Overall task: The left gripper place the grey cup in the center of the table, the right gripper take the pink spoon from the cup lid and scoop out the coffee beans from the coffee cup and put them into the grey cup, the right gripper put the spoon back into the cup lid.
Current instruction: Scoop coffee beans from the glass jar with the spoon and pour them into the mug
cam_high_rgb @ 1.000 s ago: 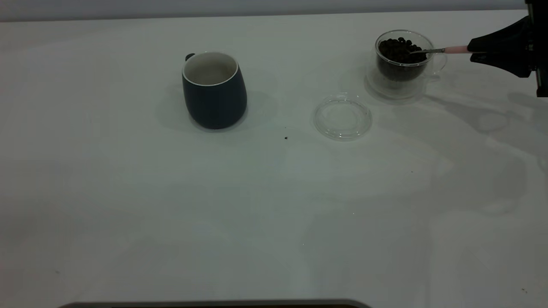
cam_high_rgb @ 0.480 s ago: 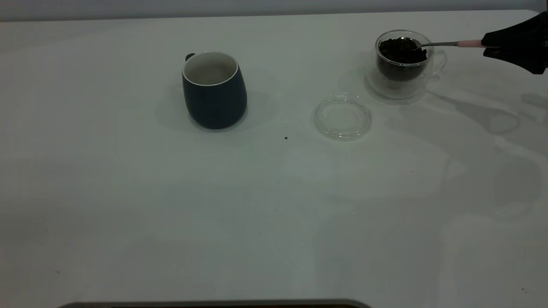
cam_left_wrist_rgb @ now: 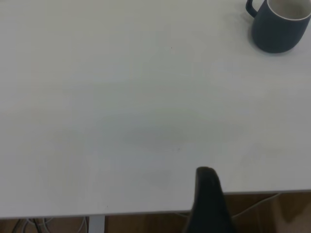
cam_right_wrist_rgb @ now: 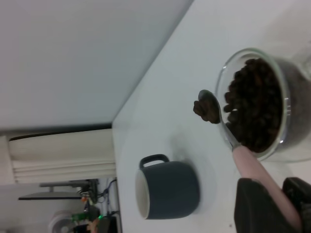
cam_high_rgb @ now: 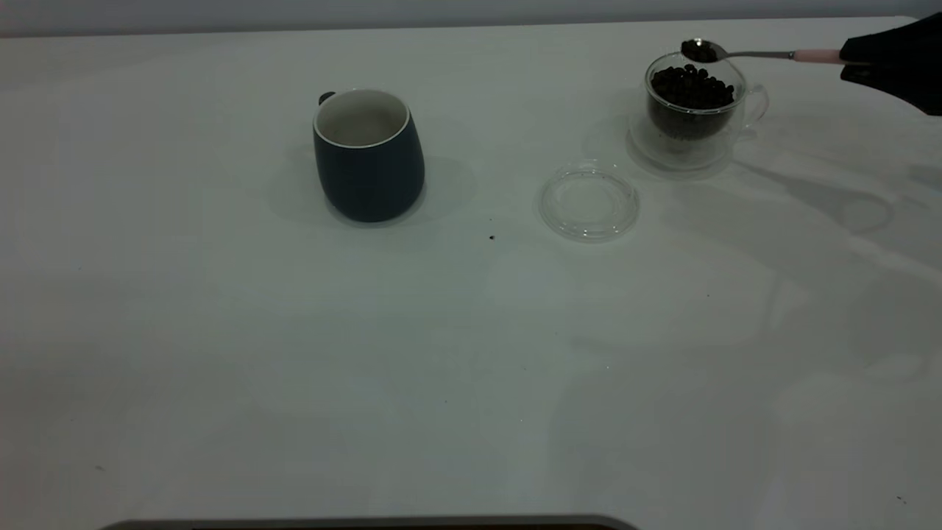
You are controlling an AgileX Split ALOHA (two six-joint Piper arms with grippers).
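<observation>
My right gripper (cam_high_rgb: 859,57) hangs at the far right, shut on the pink handle of the pink spoon (cam_high_rgb: 751,54). It holds the spoon level just above the coffee cup (cam_high_rgb: 690,118), a clear glass cup full of coffee beans (cam_high_rgb: 690,85). In the right wrist view the gripper (cam_right_wrist_rgb: 277,201) clamps the spoon (cam_right_wrist_rgb: 228,136), whose bowl carries a few beans (cam_right_wrist_rgb: 206,110) beside the cup's rim (cam_right_wrist_rgb: 219,87). The empty cup lid (cam_high_rgb: 589,200) lies in front of the coffee cup. Left of centre stands the grey cup (cam_high_rgb: 368,158), upright and empty. The left gripper (cam_left_wrist_rgb: 208,194) sits back by the table edge, far from the grey cup (cam_left_wrist_rgb: 279,26).
The white table (cam_high_rgb: 294,353) has a few dark specks, one (cam_high_rgb: 491,237) between the grey cup and the lid. A dark strip (cam_high_rgb: 368,524) runs along the near edge.
The spoon has come up out of the coffee cup with beans in its bowl and now sits above the rim. The right gripper rose with it.
</observation>
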